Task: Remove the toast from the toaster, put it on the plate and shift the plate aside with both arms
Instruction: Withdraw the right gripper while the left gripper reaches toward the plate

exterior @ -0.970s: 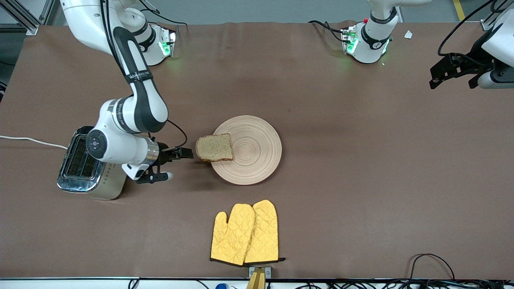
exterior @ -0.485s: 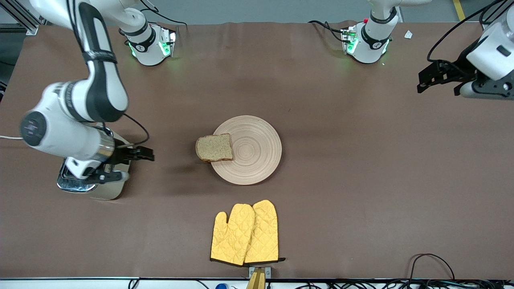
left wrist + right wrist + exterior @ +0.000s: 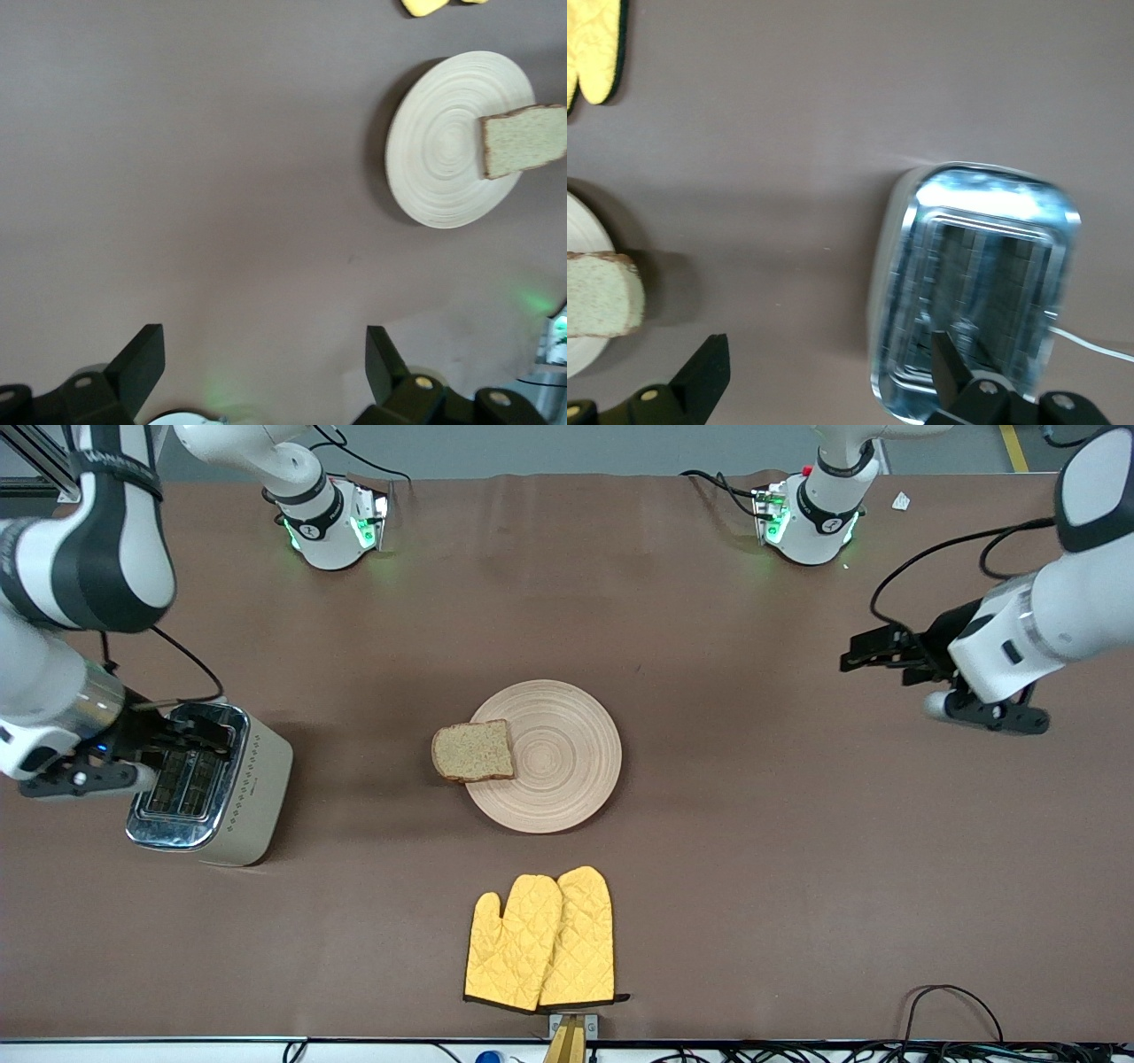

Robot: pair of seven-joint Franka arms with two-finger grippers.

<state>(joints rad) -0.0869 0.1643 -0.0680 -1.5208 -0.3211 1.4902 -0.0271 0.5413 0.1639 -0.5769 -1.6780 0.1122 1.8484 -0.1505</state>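
The plate (image 3: 567,766) lies in the middle of the table. The toast (image 3: 474,751) lies flat on the plate's rim toward the right arm's end and overhangs the edge a little. My right gripper (image 3: 190,733) is open and empty, up over the toaster (image 3: 208,788). My left gripper (image 3: 855,653) is open and empty, over bare table toward the left arm's end, well apart from the plate. The left wrist view shows the plate (image 3: 438,150) and toast (image 3: 525,140) far from its gripper (image 3: 263,363). The right wrist view shows the toast (image 3: 601,292), toaster (image 3: 974,292) and its gripper (image 3: 830,367).
A pair of yellow oven mitts (image 3: 540,939) lies nearer the front camera than the plate. The toaster's white cord (image 3: 71,735) runs off the right arm's end of the table. Cables lie along the front edge.
My right gripper has drawn back from the toast to over the toaster, open. My left gripper has moved in from the table's end toward the plate. Toast and plate have not moved.
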